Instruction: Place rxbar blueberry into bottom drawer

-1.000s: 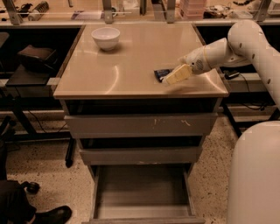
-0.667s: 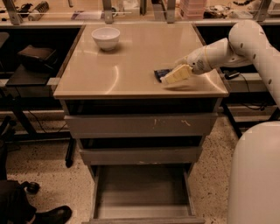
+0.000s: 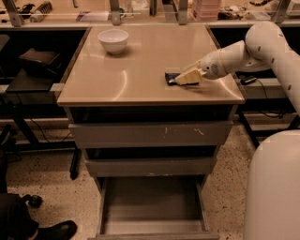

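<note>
The rxbar blueberry, a small dark bar, lies flat on the tan cabinet top right of the middle, near the front edge. My gripper comes in from the right on the white arm. It is down at the tabletop, over the bar's right end and touching it. The bottom drawer is pulled open below, and its plain grey floor is bare. The two shallower drawers above it, upper and middle, are pushed in.
A white bowl stands at the back left of the cabinet top. A cluttered shelf runs behind it. Dark desks and cables flank the cabinet. A large white robot body fills the lower right. A dark shoe is on the floor at lower left.
</note>
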Action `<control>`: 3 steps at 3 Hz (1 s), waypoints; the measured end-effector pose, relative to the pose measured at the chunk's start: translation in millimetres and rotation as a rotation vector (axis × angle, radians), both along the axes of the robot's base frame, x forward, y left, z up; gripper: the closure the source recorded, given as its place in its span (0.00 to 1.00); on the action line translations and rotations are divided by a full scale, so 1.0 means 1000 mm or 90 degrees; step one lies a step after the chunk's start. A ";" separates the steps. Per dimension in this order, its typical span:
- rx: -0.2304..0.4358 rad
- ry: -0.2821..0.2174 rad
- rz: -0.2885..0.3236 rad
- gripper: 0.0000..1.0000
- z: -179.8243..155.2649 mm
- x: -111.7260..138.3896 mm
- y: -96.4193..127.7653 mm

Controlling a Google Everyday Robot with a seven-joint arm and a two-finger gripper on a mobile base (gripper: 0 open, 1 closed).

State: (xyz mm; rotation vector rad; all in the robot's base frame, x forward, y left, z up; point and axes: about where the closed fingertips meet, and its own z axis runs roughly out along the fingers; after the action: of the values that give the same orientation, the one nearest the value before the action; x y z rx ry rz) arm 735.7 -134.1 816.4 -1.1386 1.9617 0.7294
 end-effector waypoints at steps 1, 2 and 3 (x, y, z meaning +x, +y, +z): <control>0.000 0.000 0.000 0.89 0.000 0.000 0.000; 0.009 0.004 0.009 1.00 -0.002 -0.001 0.003; 0.022 0.005 0.019 1.00 0.000 -0.006 0.002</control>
State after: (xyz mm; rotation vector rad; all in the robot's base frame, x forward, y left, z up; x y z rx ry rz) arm 729.9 -131.8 816.9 -1.1478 1.9347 0.7814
